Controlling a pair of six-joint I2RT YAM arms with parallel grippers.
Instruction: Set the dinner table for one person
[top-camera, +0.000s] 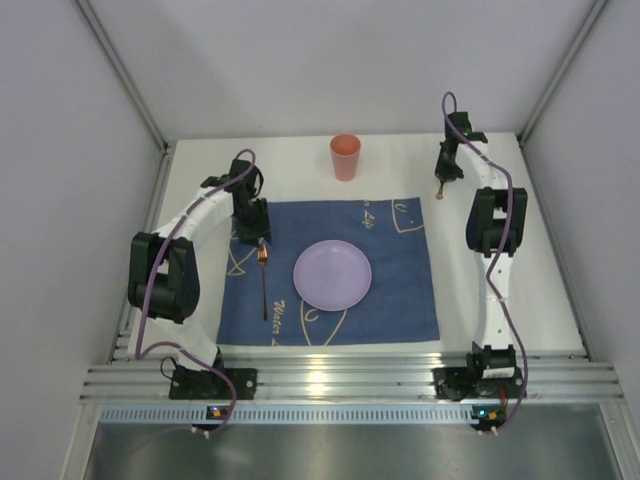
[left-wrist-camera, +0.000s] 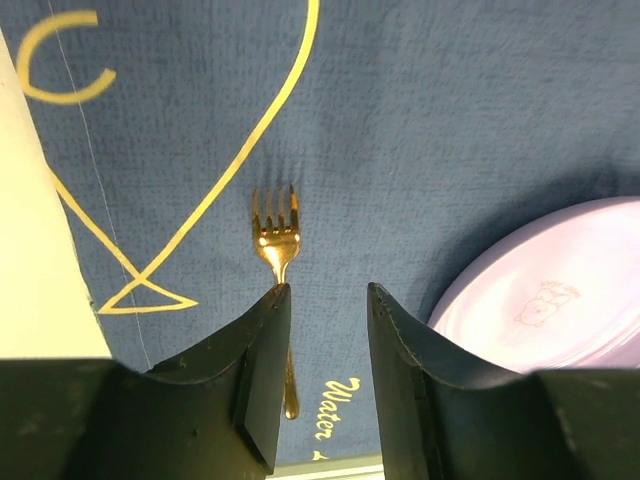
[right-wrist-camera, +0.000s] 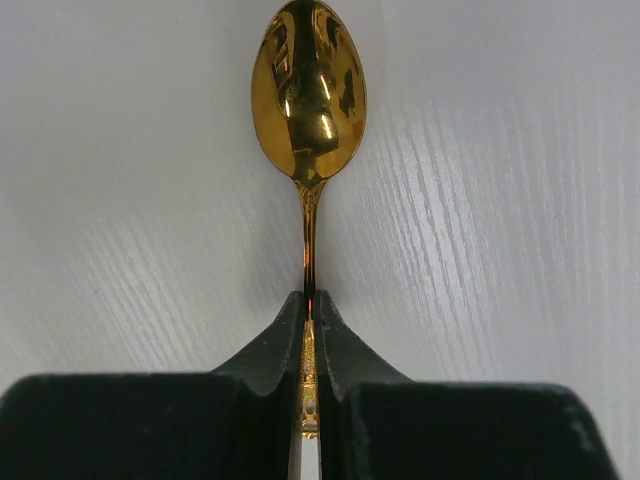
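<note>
At the far right of the dinner table (top-camera: 290, 170), the right gripper (right-wrist-camera: 308, 300) clenches the spoon (right-wrist-camera: 308, 90) by its handle; held so narrowly, it may swivel or slip; the left gripper (left-wrist-camera: 325, 290) hangs released above the fork (left-wrist-camera: 276, 235).

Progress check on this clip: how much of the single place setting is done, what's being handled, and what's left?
Done: the plate sits mid-placemat, and the fork lies left of it, below the open left gripper. In hand: the right gripper is shut on the spoon at the far right of the table. Left: setting the spoon by the plate. The cup stands just beyond the placemat's far edge, possibly fine there.
</note>
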